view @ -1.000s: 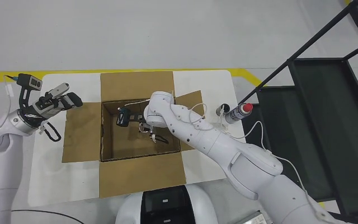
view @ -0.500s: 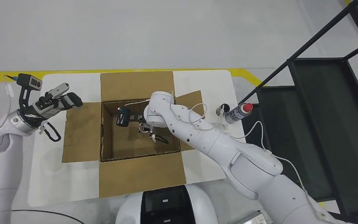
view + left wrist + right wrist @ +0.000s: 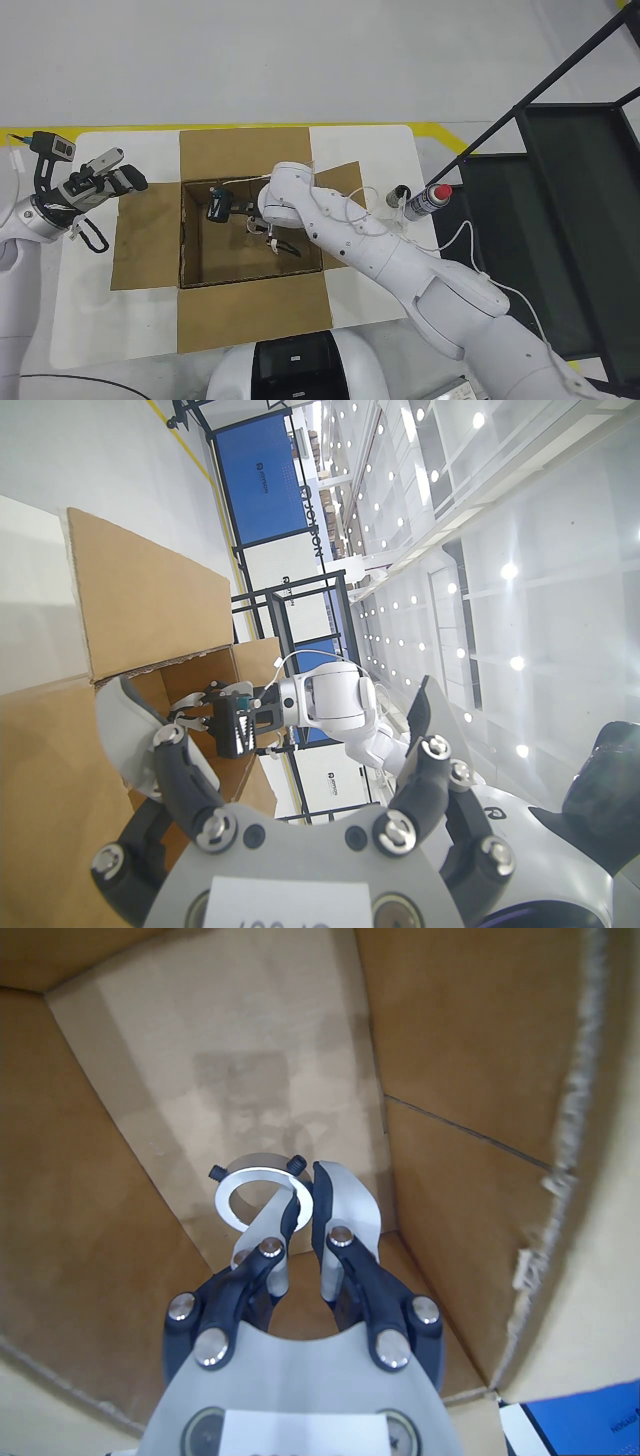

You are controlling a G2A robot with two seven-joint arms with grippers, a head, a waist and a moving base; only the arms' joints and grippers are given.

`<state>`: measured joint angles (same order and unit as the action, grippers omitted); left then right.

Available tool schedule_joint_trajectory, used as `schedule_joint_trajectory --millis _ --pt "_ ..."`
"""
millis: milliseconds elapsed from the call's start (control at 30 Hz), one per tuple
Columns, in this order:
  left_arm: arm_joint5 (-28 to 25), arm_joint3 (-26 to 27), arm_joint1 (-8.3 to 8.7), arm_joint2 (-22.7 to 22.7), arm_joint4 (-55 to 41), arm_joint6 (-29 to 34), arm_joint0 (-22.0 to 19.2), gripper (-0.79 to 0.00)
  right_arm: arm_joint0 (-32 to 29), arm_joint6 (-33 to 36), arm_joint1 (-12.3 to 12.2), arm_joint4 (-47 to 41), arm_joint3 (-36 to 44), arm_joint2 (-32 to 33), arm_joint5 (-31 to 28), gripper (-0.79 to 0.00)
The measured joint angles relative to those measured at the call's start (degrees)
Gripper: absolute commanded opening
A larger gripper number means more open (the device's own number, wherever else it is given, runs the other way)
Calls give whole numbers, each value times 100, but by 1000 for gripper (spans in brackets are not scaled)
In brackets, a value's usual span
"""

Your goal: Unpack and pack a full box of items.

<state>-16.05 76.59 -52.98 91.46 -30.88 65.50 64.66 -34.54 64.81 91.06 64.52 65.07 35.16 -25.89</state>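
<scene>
Box walls [image 3: 475, 1053] hem right pincer [image 3: 305, 1189] with metal ring [image 3: 222, 1200]; open top only exit. Spray can [image 3: 425, 200] beside right flap [image 3: 345, 178].

Here's the glossy white, round-shelled right arm [image 3: 400, 262], all smooth bulging segments, with a thin white cable [image 3: 310, 653] arcing off its wrist joint. The left arm [image 3: 25, 225] wears the same white casing, with black cabling looped at the wrist. Now the right pincer [image 3: 303, 1193] up close: a silver-grey metal base plate, black linkages pinned by shiny round screws [image 3: 340, 1236], and pale grey fingers [image 3: 352, 1195] lined with black pads. The left pincer [image 3: 270, 700] matches it, with a white label on its plate.
</scene>
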Motion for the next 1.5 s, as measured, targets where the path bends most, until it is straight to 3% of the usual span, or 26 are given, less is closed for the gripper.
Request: schedule_joint_trajectory --millis 167,267,500,600,1167,1367,1500 --pt "0 0 0 0 0 0 0 0 -998 517 -522 10 1665 1067 -305 -785" --pt "0 0 0 0 0 0 0 0 -1987 767 -876 -66 2998 1978 -623 -785" --pt "0 0 0 0 0 0 0 0 -3788 221 -1450 -165 5040 3317 -1138 -785" --pt "0 0 0 0 0 0 0 0 -4066 90 -1517 -256 5256 3581 -1268 -785" --pt "0 0 0 0 0 0 0 0 -4086 33 -1528 -220 5252 3601 -1248 -785" --pt "0 0 0 0 0 0 0 0 -4584 -195 -1848 -315 5575 4201 -1556 -785" --pt "0 0 0 0 0 0 0 0 -5296 -380 -2157 -1002 6067 5218 -1739 -785"
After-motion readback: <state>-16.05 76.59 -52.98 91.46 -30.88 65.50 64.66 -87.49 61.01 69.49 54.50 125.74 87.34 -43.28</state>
